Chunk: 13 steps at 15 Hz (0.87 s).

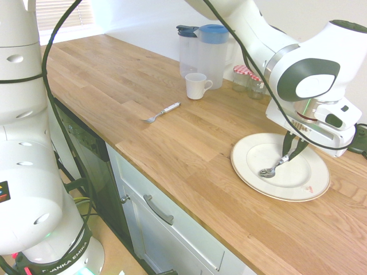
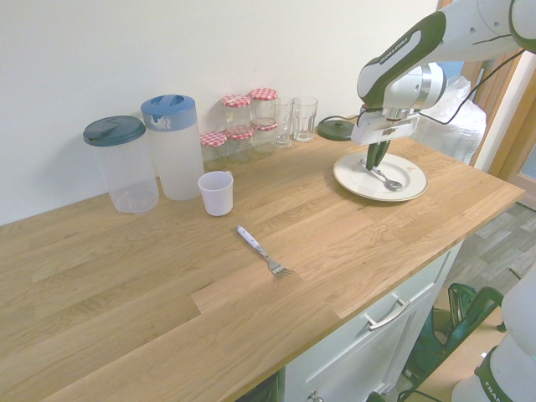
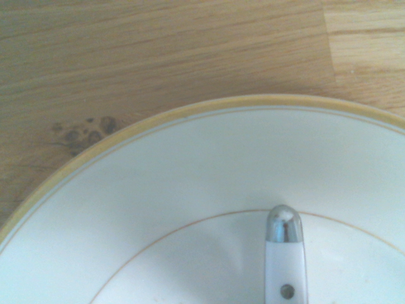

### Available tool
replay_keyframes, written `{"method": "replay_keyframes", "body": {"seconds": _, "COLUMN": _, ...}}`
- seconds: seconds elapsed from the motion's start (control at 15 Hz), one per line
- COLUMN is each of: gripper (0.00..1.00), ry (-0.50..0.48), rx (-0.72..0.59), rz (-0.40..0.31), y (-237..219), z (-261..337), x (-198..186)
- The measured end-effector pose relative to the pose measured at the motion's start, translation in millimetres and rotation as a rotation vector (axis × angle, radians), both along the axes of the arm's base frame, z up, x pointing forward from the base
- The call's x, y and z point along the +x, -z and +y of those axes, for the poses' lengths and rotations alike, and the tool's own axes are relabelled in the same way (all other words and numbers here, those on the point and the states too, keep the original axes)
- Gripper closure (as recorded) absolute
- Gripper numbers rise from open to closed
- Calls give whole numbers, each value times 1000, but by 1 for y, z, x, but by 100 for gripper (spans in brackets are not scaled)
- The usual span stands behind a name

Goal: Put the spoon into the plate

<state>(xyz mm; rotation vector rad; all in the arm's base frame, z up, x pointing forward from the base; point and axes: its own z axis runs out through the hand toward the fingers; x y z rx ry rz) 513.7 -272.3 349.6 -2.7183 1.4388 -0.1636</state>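
Over the round, cream-white plate [image 1: 257, 146], the end effector [image 1: 290, 156] was clenched on the handle of one shiny metal spoon [image 1: 267, 172]. The spoon was in the plate, its oval bowl tipped down toward the middle. The plate was smooth and had a thin gold edge. It sat on the counter [image 2: 159, 293], which was wood with streaky lines and a dark knot. One fork [image 2: 265, 254] with a pale handle lay well apart. Near the wall stood one white cup [image 2: 217, 194], two cloudy plastic jugs [image 2: 172, 151], five glass jars [image 2: 238, 113] with red checked lids, and two clear glasses [image 2: 304, 120].
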Motion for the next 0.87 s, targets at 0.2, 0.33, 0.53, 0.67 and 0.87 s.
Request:
{"method": "replay_keyframes", "body": {"seconds": 0.2, "gripper": 0, "ry": -11, "rx": -3, "rz": 0, "y": 0, "z": 4, "x": 2}}
{"method": "replay_keyframes", "body": {"seconds": 0.33, "gripper": 0, "ry": -17, "rx": -13, "rz": -4, "y": -4, "z": 4, "x": 5}}
{"method": "replay_keyframes", "body": {"seconds": 0.53, "gripper": 0, "ry": -25, "rx": -36, "rz": -15, "y": -17, "z": 8, "x": 8}}
{"method": "replay_keyframes", "body": {"seconds": 0.67, "gripper": 0, "ry": -62, "rx": -58, "rz": -15, "y": -42, "z": 31, "x": 12}}
{"method": "replay_keyframes", "body": {"seconds": 0.87, "gripper": 0, "ry": -145, "rx": -50, "rz": -31, "y": -84, "z": 125, "x": 6}}
